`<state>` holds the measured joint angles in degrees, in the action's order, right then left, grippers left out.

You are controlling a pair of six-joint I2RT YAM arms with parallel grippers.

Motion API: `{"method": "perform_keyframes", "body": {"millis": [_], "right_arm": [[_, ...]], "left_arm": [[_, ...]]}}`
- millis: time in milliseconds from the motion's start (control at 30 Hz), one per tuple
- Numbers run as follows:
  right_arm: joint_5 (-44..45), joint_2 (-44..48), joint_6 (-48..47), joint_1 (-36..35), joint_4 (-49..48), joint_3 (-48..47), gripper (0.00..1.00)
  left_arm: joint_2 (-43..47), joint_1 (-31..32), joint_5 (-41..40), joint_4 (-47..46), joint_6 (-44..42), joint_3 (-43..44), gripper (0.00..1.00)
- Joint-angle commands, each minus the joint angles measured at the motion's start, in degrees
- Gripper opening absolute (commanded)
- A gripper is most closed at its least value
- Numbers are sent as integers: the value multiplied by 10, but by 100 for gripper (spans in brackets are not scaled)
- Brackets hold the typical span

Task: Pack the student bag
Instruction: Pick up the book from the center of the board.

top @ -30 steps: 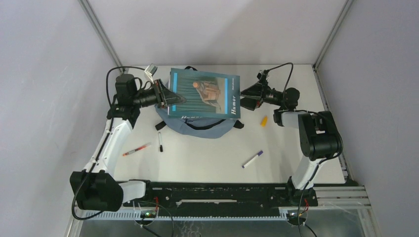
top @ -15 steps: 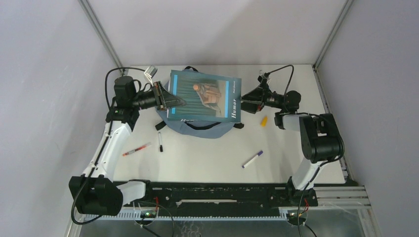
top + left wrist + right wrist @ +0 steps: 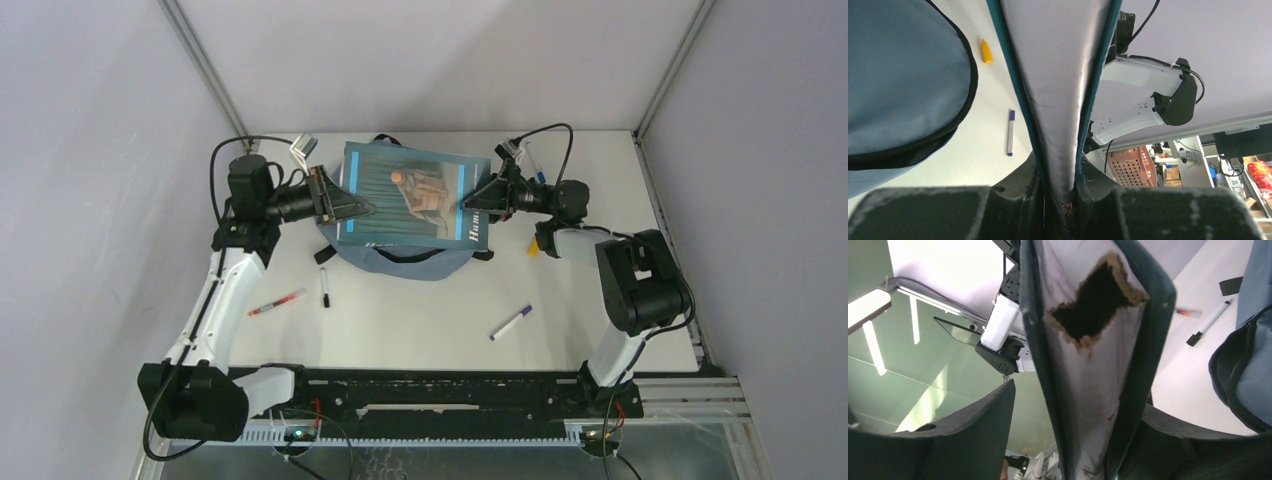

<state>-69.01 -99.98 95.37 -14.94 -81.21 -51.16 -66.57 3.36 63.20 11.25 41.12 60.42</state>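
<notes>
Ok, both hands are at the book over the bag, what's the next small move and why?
Probably close the right hand on the book. The right wrist view shows the book's edge between its fingers, with a gap beside one finger, so it is not gripping. Only the left hand is clamped on the opposite edge, holding the book above the student bag.

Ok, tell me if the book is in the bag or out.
Out. The book hangs above the student bag, one edge clamped in the left gripper, the right gripper straddling the opposite edge.
</notes>
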Motion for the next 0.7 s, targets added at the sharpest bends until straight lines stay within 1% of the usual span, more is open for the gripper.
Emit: {"method": "perform_keyframes", "body": {"millis": [0, 67, 100, 133, 167, 200, 267, 300, 367, 400, 433, 467, 500, 533, 567, 600, 633, 667], "right_arm": [[17, 17, -3, -6, -47, -21, 64], [15, 18, 3, -7, -47, -21, 46], [14, 20, 6, -7, -47, -21, 31], [12, 22, 10, -7, -46, -20, 18], [12, 24, 15, -6, -47, -19, 8], [12, 28, 24, -4, -47, -15, 0], [14, 45, 28, 7, -42, -3, 0], [18, 56, 28, 18, -30, 9, 0], [22, 96, 5, 52, 28, 39, 0], [25, 117, -21, 82, 73, 62, 0], [28, 147, -62, 106, 142, 77, 0], [31, 181, -119, 130, 246, 83, 0], [46, 219, -209, 151, 378, 80, 0], [81, 262, -321, 178, 559, 63, 0], [149, 298, -446, 196, 726, 35, 0], [233, 331, -510, 210, 878, 9, 0], [306, 366, -536, 225, 980, -7, 0], [360, 389, -539, 242, 1018, -9, 0]], "left_arm": [[22, -1, 14, -32, 4, -16, 17], [21, 0, 9, -32, 3, -18, 21], [21, 0, 3, -32, 2, -18, 25], [21, -1, -6, -30, 1, -19, 31], [21, -1, -19, -24, -3, -18, 41], [19, 0, -33, -10, -11, -14, 55], [19, 0, -71, 31, -39, 1, 77], [21, 1, -92, 52, -61, 11, 84], [32, 6, -175, 103, -106, 30, 93], [37, 15, -219, 133, -136, 44, 95], [40, 28, -268, 164, -177, 56, 97], [38, 52, -310, 196, -212, 69, 100], [34, 76, -349, 219, -238, 80, 100], [27, 102, -385, 237, -257, 90, 100], [18, 128, -420, 251, -269, 97, 100], [8, 157, -457, 254, -279, 102, 100], [-5, 183, -486, 252, -285, 105, 100], [-19, 213, -519, 245, -293, 108, 100]]}}
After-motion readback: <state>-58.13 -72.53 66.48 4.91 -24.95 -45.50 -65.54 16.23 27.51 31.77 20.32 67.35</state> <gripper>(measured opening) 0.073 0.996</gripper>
